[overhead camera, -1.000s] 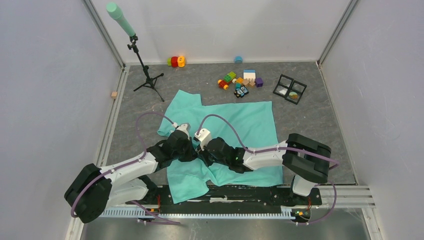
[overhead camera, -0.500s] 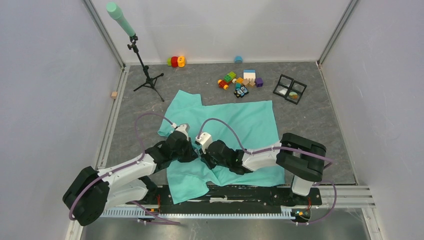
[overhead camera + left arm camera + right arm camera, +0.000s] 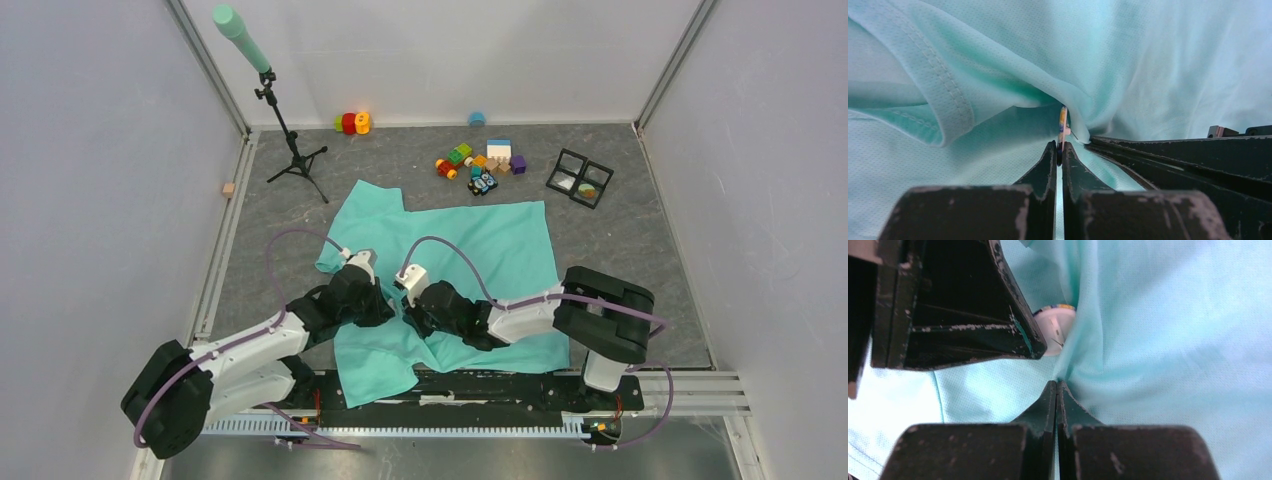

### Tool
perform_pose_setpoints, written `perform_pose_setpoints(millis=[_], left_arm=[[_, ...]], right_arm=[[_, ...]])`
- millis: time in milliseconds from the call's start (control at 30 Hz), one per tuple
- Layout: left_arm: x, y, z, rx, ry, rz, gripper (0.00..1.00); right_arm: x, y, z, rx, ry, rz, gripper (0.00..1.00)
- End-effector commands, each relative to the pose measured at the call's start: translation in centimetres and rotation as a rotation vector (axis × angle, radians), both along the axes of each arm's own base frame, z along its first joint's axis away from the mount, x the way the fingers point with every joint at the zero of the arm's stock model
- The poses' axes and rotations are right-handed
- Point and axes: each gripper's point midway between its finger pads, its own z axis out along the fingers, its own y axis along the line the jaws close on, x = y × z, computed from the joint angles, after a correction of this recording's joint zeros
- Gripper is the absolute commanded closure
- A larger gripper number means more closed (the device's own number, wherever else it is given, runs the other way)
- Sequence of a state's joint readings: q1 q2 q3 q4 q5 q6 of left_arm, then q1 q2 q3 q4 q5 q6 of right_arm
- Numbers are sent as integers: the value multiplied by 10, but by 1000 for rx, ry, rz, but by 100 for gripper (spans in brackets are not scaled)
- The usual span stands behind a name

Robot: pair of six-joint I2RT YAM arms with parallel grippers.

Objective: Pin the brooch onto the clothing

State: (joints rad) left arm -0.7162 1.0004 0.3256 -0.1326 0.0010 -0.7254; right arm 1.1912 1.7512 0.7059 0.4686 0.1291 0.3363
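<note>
The mint-green T-shirt [image 3: 480, 250] lies spread on the grey table, also filling the left wrist view [image 3: 1148, 60] and right wrist view [image 3: 1173, 340]. My left gripper [image 3: 1059, 150] is shut on the brooch [image 3: 1063, 125], a small round disc held edge-on, with its thin pin against a raised fold of fabric. The brooch's pale back [image 3: 1054, 332] shows in the right wrist view beside the left fingers [image 3: 973, 305]. My right gripper [image 3: 1056, 385] is shut on a pinched fold of the shirt just beside the brooch. Both grippers [image 3: 395, 300] meet over the shirt's near left part.
A black tripod with a green-tipped pole [image 3: 290, 150] stands at the back left. Several toy blocks [image 3: 480, 165] and a black four-cell tray [image 3: 580, 178] lie at the back. Red and yellow pieces [image 3: 352, 122] sit by the rear wall.
Both arms have hardly moved, staying together on the shirt. The shirt's outline has hardly changed.
</note>
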Motion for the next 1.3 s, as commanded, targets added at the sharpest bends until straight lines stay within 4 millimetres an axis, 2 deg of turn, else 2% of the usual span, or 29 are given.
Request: perform_pose_setpoints(millis=[0,133,400,633,800,1267], left_arm=[[5,2,7,5,-17,36,98],[2,4,14,23,-10,26,98],[-7,-10,26,-33,4,-10,98],[-4,-18,8,19,39,-40,98],[0,-23,11,13,30,-46,98],[-4,-19,2,32,47,-49,98]], right_arm=[[6,-9,13,26,-30,-44,100],[15,-16,18,10,-51,-89,100],[22,-22,21,16,-53,-138,100],[25,-23,38,63,-64,-160,100],[14,-11,52,137,-49,-91,100],[-2,9,62,217,-36,39,100]])
